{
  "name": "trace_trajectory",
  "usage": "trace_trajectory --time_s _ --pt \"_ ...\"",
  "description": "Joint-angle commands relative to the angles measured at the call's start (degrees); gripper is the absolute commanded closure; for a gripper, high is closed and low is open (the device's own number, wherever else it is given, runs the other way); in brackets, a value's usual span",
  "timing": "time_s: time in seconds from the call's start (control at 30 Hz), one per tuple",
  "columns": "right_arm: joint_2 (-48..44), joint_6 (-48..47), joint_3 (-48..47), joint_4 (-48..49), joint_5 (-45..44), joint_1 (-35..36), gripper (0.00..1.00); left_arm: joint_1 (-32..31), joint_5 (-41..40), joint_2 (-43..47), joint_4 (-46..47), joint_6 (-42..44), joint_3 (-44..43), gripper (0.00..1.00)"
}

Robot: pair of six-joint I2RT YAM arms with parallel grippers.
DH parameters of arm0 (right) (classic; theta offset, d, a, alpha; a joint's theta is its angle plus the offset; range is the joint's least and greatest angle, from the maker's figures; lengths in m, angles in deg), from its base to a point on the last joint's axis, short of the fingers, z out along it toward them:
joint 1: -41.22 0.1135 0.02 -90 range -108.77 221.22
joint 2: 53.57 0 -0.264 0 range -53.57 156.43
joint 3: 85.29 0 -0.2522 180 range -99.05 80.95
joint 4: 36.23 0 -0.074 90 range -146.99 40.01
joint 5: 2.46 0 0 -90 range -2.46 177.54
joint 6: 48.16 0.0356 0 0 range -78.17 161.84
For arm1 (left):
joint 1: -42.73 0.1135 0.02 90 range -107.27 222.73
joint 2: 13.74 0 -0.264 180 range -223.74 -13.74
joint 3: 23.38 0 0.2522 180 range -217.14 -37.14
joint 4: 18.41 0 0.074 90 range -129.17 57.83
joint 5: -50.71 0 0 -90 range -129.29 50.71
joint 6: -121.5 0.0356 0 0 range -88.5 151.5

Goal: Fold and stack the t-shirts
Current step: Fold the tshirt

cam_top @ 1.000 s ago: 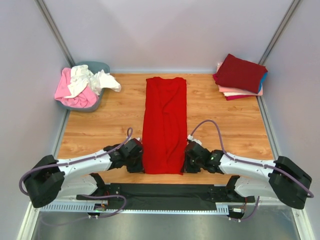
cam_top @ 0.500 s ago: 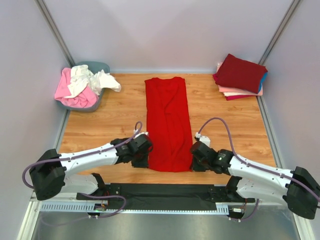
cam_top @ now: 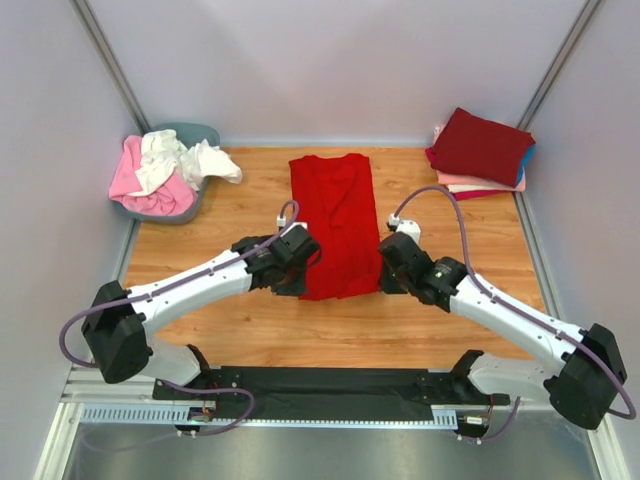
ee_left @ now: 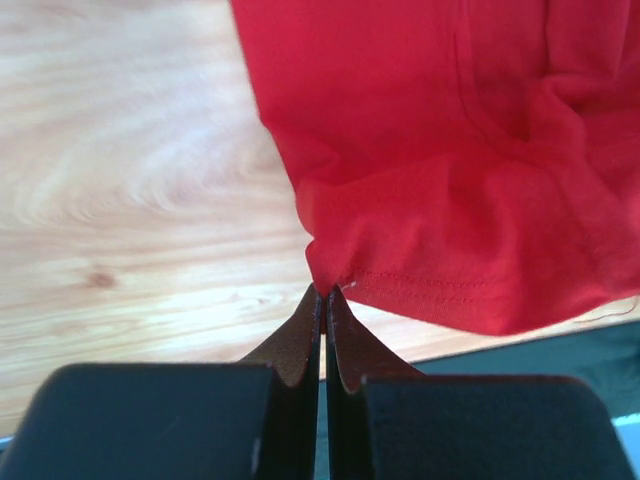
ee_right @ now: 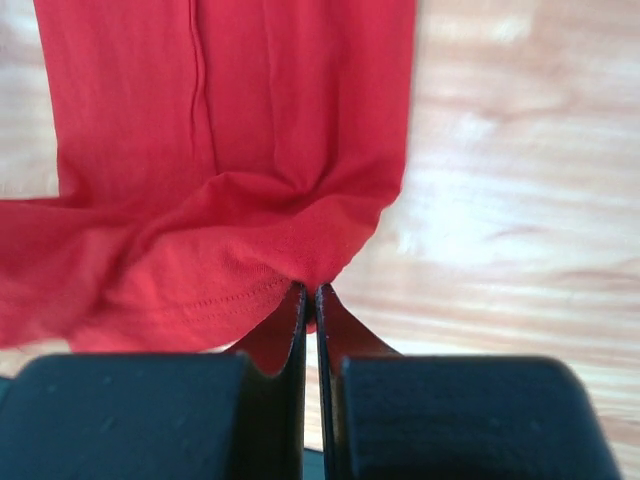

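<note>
bright red t-shirt (cam_top: pixel 335 205) lies lengthwise at mid table (cam_top: pixel 350 330) in your top view, near end gathered up between the two arms. your left gripper (cam_top: pixel 303 262) is at its left edge, your right gripper (cam_top: pixel 386 265) at its right edge.

left wrist view: jaws pressed together, the stitched hem's corner nipped at the very tips.

right wrist view: jaws likewise closed on the opposite hem corner, cloth bunched just ahead of the tips.
</note>
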State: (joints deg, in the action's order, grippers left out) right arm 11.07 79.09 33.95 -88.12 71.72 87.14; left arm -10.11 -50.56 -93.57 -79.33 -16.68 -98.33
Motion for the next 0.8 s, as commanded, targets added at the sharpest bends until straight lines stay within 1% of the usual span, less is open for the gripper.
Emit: trace_trajectory --time_s 0.0,0.17,0.3,0.47,0.5,0.6,0.77 --pt "1.9 -5.4 -5.7 0.8 -2.2 -2.5 1.00 3.2 -1.5 -0.9 -2.9 5.2 -4.6 1.00" --pt "7.2 -8.2 -12.0 1.7 -2.1 -5.7 1.00 7.1 -1.7 -5.8 -3.5 10.5 -9.2 1.00" --pt "11.3 -10.5 -15.7 3.5 -1.0 -8.2 1.00 10.5 -1.8 -9.3 -3.6 13.3 -14.9 1.00" --pt "18.2 -12.7 -21.6 4.3 1.4 -12.0 1.00 13.1 -1.8 -14.4 -4.6 15.8 -21.0 1.00" --pt "19.2 -13.1 -22.3 4.6 1.9 -12.5 0.99 13.5 -1.9 -15.4 -5.3 16.4 -23.3 1.00" --pt "24.1 -14.0 -25.8 4.9 3.9 -15.1 0.99 15.1 -1.7 -20.3 -6.7 17.2 -27.1 1.00" --pt "29.2 -16.2 -31.3 4.6 6.9 -18.1 1.00 17.1 -1.0 -24.0 -6.9 18.3 -30.5 1.00"
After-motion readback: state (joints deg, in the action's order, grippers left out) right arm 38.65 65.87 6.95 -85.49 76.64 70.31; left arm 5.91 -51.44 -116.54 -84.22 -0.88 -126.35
